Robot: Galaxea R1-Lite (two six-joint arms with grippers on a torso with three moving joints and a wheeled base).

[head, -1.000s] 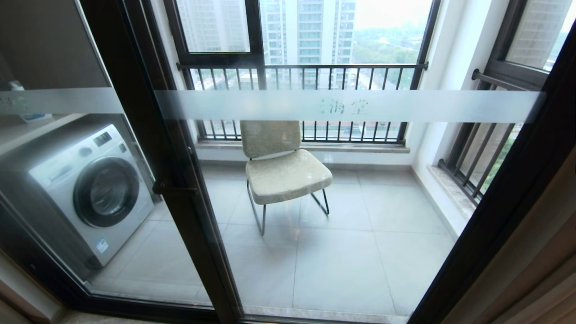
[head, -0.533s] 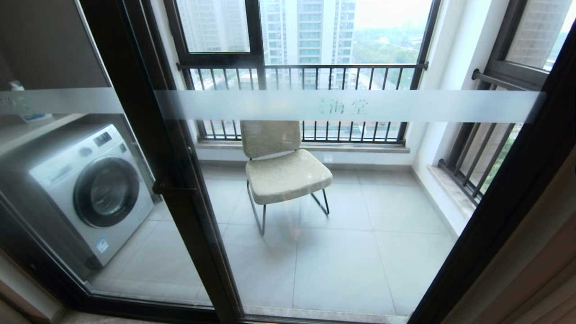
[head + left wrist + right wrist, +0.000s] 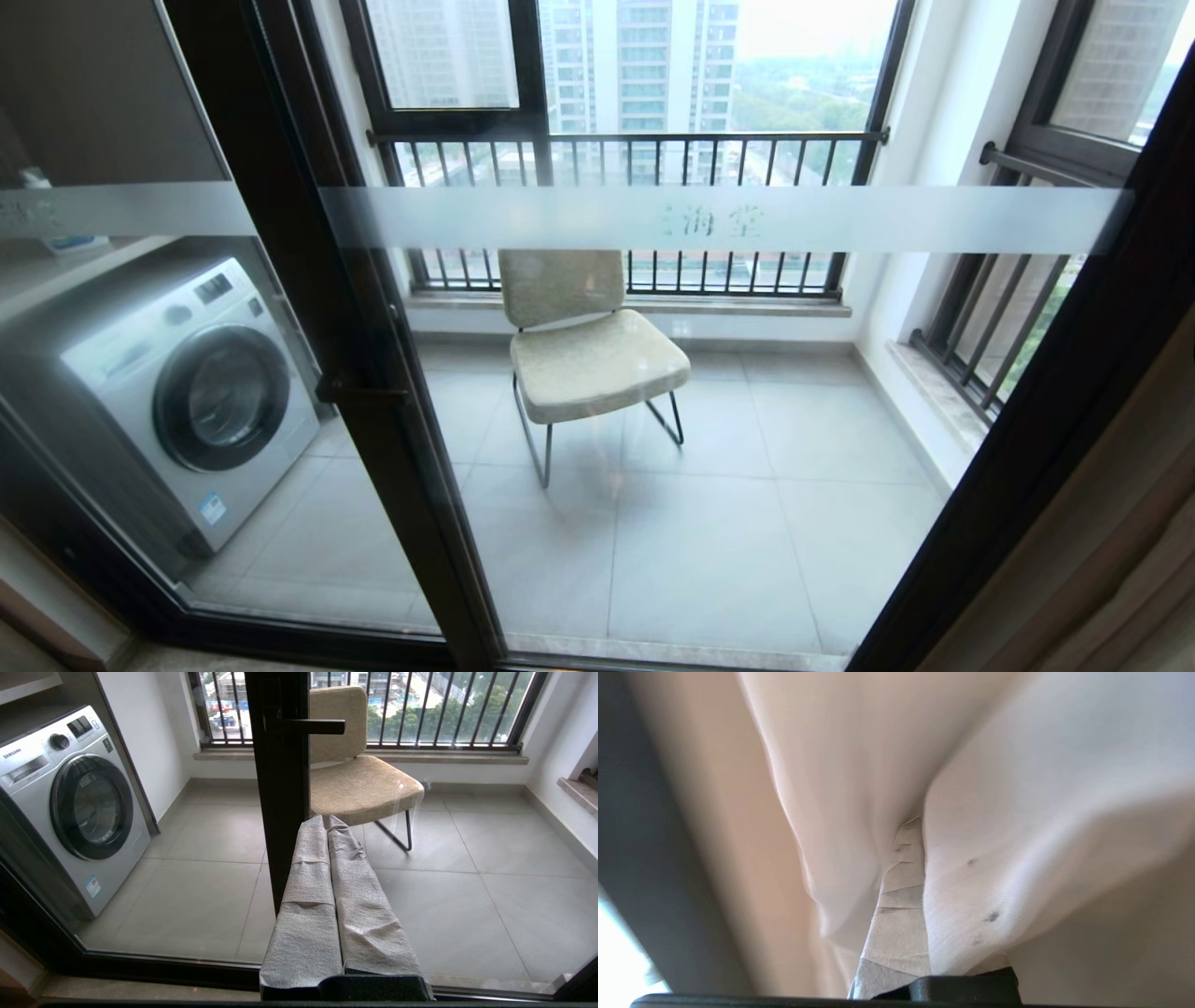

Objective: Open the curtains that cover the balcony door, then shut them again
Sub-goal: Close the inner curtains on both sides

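Curtains [image 3: 980,826] draped over right end effector [image 3: 908,882]

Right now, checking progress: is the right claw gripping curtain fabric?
Yes, the right claw is shut on the pale curtain, whose folds bunch around it.

A high-rise home — the glass balcony door [image 3: 709,420] shows a tiled balcony with a washing machine [image 3: 191,392] at 9 o'clock, an upholstered chair [image 3: 583,345] at centre, apartment towers [image 3: 644,61] at 12 o'clock.
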